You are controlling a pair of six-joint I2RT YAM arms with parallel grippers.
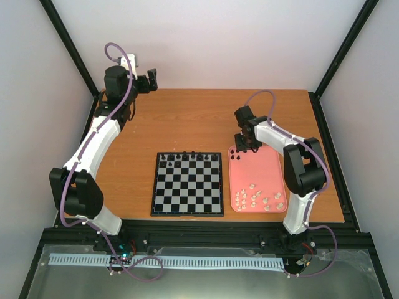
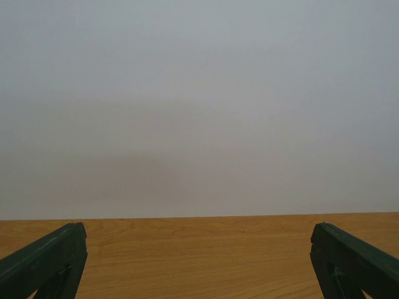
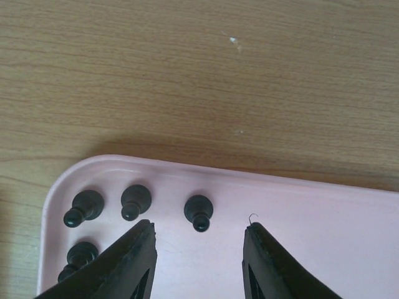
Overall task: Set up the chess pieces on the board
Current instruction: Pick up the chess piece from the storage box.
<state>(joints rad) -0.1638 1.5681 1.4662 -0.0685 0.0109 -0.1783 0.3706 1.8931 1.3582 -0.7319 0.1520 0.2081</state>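
The chessboard (image 1: 187,184) lies flat at the table's front middle, with several black pieces (image 1: 187,156) along its far row. My right gripper (image 1: 240,149) hangs open over the far left corner of the pink tray (image 1: 265,171). In the right wrist view the gripper (image 3: 199,232) has its fingertips either side of a black pawn (image 3: 199,212). Other black pawns (image 3: 133,200) stand to its left on the tray (image 3: 324,237). Cream-white pieces (image 1: 259,198) lie at the tray's near end. My left gripper (image 1: 149,80) is open and empty, raised at the far left.
The left wrist view shows only bare wooden table (image 2: 199,255), the grey wall behind it and my fingertips (image 2: 43,261). Black frame posts stand at the table's corners. The right arm's elbow (image 1: 305,168) stands over the tray's right side.
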